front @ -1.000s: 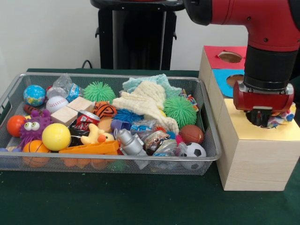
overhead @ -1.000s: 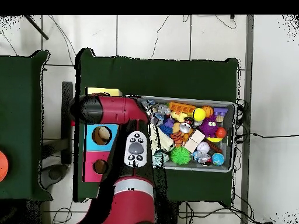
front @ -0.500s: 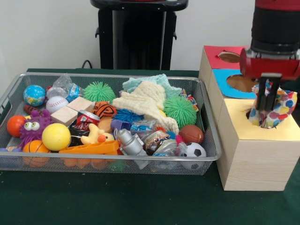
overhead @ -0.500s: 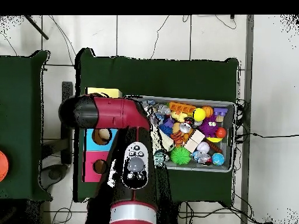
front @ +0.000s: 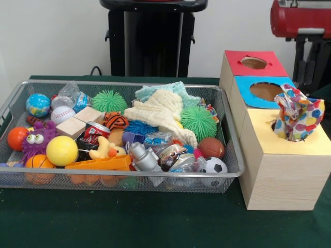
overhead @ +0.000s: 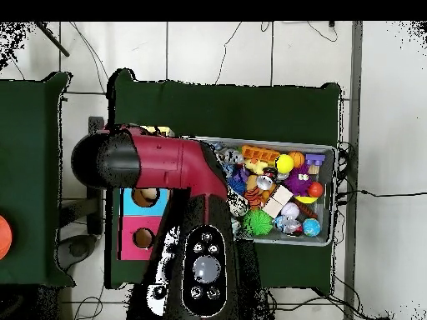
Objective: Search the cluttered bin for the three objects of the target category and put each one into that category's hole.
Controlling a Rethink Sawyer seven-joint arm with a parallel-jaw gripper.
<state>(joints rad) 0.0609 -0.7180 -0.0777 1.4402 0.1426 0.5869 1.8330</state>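
A polka-dot cloth (front: 299,119) sticks up out of the hole in the yellow-topped wooden box (front: 269,170), half inside it. My gripper (front: 309,77) hangs above and behind the cloth at the top right, open and holding nothing; its red wrist (front: 300,18) touches the picture's upper edge. In the wire bin (front: 124,178) a cream cloth (front: 160,111) lies over a light blue cloth (front: 165,91) among balls and toys. Seen from overhead, the red arm (overhead: 167,162) covers the gripper and the yellow box top.
Behind the yellow top come a blue top with a hole (front: 266,91) and a red top with a hole (front: 254,62). The bin (overhead: 334,196) holds several balls, a rubber duck (front: 106,149), wooden blocks (front: 80,121) and spiky green balls (front: 199,121).
The gripper has let go of the polka-dot cloth and risen straight up from the yellow hole. The cloth stays standing in the hole.
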